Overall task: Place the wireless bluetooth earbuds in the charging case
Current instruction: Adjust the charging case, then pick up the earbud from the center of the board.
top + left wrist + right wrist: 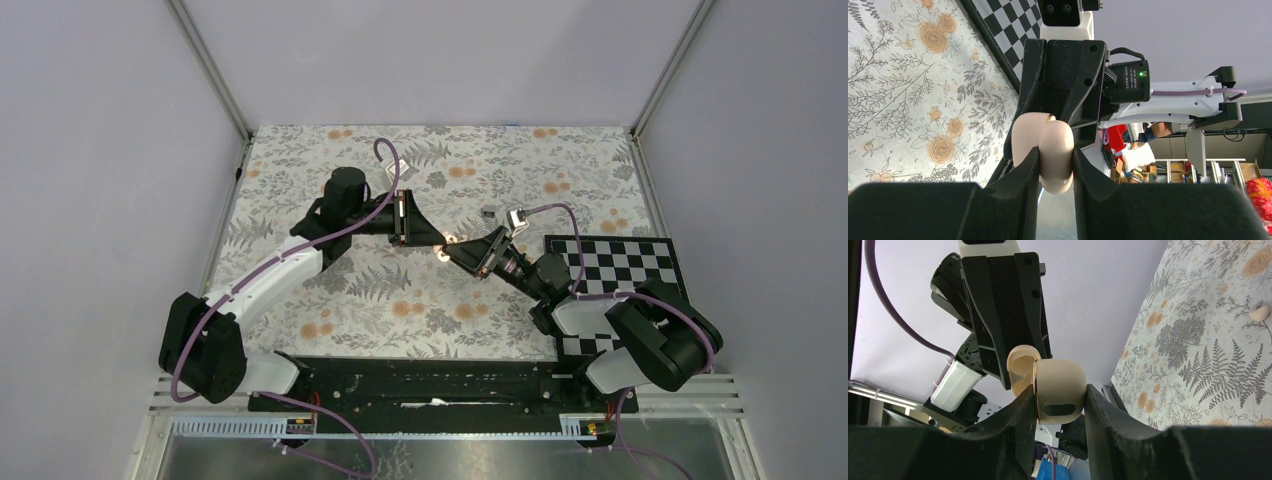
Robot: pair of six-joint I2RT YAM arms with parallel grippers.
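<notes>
Peach and glossy, the case (1060, 377) hangs in the air at the middle of the overhead view, pinched from two sides at once. The right hand (1059, 390) has its fingers clamped on the rounded body, and the left hand (1055, 152) presses the same shell from the opposite side, its fingers narrowly apart. The lid (1022, 365) stands partly open toward the left hand. I'd judge this a handover step: the left hand should grip the case firmly while the right lets go, neither tugging against the other.

Plain grey walls (440, 60) close in the table (400, 300), which has a leaf-and-flower print and a checkerboard (620, 260) at lower right. A tiny peach earbud (1260, 313), or so I take it, lies on the print at the upper right of the right wrist view, well apart from the case.
</notes>
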